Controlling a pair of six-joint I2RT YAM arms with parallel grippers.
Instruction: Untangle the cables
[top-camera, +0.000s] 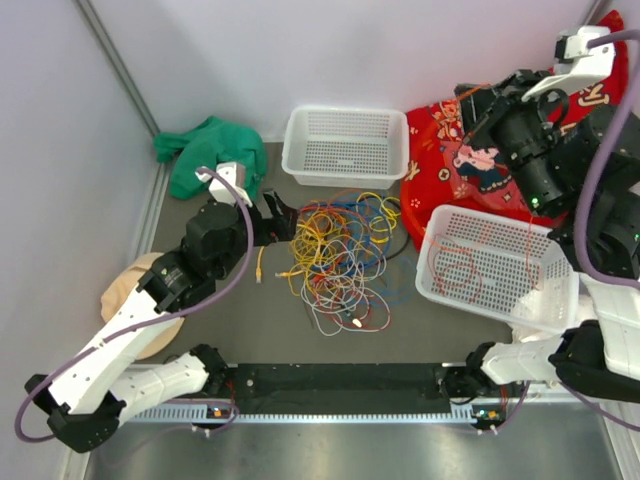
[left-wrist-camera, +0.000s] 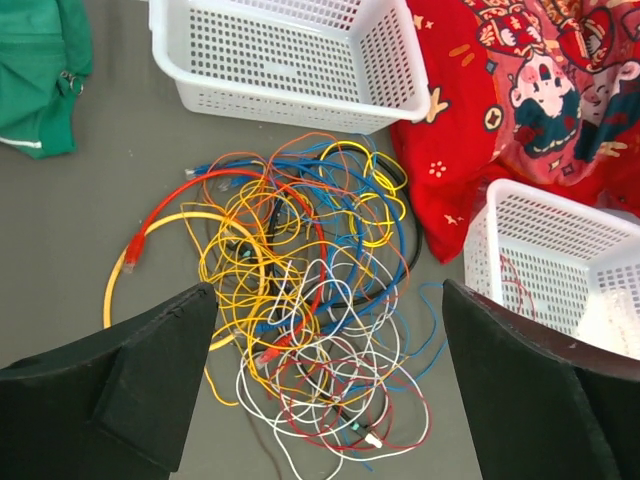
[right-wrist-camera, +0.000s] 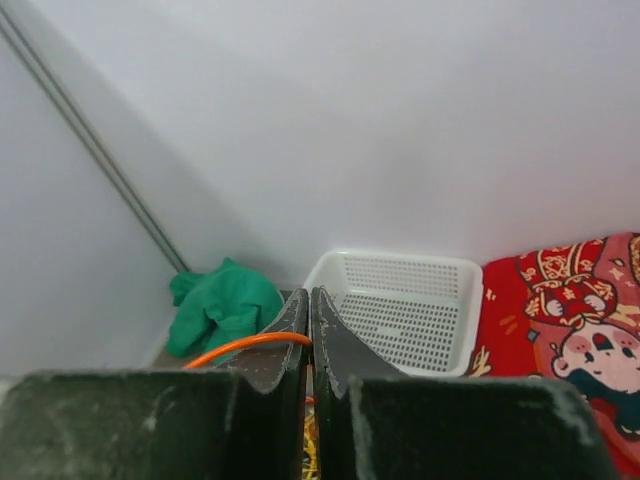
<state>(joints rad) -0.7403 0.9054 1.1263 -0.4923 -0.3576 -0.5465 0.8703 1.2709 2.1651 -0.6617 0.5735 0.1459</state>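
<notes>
Running along the near edge of the counter (top-camera: 250, 330), a black strip (top-camera: 340, 385) is sitting between the two arm bases. Just past it, a band of bare grey counter is lying open from side to side. At the left edge, a round tan pad (top-camera: 135, 300) is poking out from under the left arm.

The cables (top-camera: 335, 255) are lying in one messy pile in the middle of the counter, with yellow, red, blue, orange and white all looped over each other. The left claw (top-camera: 282, 220) is hanging just left of the pile, spread wide and holding nothing. In its own camera, its two black fingers (left-wrist-camera: 150, 390) are standing well apart. A red plug (left-wrist-camera: 133, 250) is sticking out on the left side of the pile, with bare counter around it.

On the right, the near basket (top-camera: 495, 265) is filling the right edge, and a thin red cable (top-camera: 455, 270) is lying inside it. A red cloth (top-camera: 450, 150) is lying behind it, touching it.

Farther back, the far basket (top-camera: 345, 145) is sitting by the back wall (top-camera: 300, 50), just past the pile. A green cloth (top-camera: 205, 150) is lying bunched in the far left corner.

The right claw (right-wrist-camera: 309, 300) is hanging up high at the far right, pressed together and pinching an orange cable (right-wrist-camera: 240, 347).
</notes>
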